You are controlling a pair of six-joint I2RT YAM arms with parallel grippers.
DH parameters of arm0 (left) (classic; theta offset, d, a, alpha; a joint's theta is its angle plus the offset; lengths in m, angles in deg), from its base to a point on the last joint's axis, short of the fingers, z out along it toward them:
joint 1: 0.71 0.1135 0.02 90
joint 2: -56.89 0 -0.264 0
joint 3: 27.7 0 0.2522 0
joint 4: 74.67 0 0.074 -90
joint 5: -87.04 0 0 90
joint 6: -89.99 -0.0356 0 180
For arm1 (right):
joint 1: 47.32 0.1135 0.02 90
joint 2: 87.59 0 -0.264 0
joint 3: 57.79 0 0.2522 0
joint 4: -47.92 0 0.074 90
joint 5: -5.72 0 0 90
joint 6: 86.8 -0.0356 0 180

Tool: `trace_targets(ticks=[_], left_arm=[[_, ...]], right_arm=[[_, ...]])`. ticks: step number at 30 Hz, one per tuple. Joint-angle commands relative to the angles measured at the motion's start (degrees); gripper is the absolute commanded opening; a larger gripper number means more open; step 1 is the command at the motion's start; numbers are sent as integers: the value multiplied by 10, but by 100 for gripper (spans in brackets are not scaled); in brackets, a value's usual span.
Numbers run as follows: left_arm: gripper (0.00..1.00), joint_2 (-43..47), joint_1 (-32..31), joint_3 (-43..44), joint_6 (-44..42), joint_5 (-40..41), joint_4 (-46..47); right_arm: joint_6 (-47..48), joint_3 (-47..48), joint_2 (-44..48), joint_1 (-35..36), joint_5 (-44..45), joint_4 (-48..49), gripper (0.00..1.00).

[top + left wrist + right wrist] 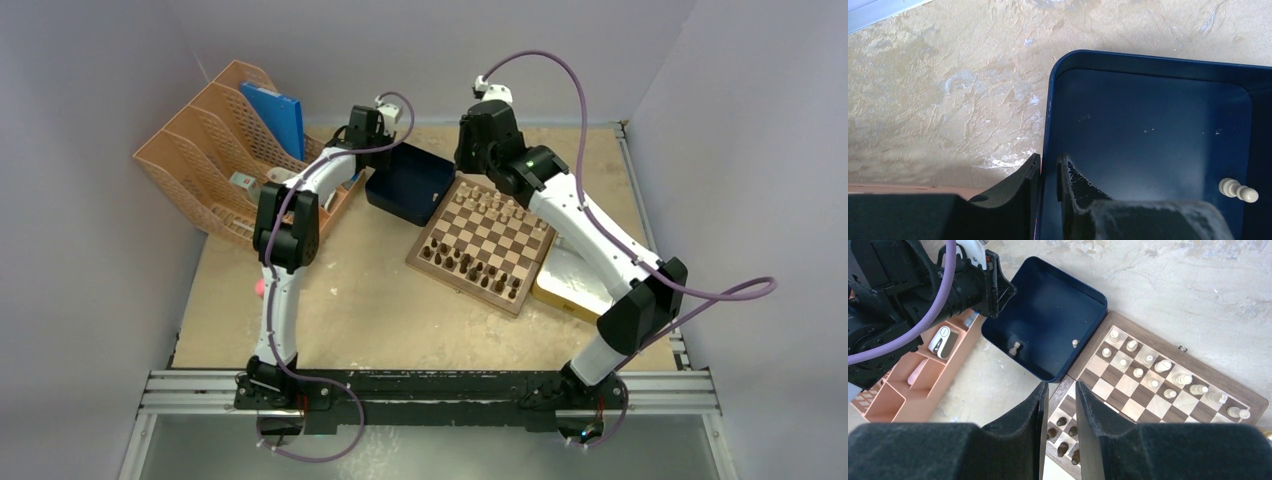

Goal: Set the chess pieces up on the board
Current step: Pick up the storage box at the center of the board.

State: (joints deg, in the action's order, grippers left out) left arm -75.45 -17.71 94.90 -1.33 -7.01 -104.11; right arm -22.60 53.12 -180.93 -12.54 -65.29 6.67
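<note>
The board lies at the table's middle, also in the right wrist view. Several cream chess pieces stand on its far rows and dark pieces on its near rows. Two cream pieces sit in the dark blue tray; one lies on its floor in the left wrist view. My left gripper is closing on the tray's wall, one finger outside and one inside. My right gripper is slightly open and empty, above the board's corner beside the tray.
An orange file organizer with a blue folder stands at the back left, close to the left arm. A pale tray lies right of the board under the right arm. A small pink thing lies by the left arm.
</note>
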Motion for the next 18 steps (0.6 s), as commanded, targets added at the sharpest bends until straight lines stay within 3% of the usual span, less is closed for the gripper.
trace_targets(ticks=[1, 6, 18], left_arm=[[18, 3, 0, -3, -11, 4, 12], [1, 11, 0, 1, -5, -3, 6], [0, 42, 0, 50, 9, 35, -36]], right_arm=[[14, 5, 34, -5, 13, 16, 29], [17, 3, 41, -7, 15, 19, 29], [10, 4, 45, -7, 6, 26, 29]])
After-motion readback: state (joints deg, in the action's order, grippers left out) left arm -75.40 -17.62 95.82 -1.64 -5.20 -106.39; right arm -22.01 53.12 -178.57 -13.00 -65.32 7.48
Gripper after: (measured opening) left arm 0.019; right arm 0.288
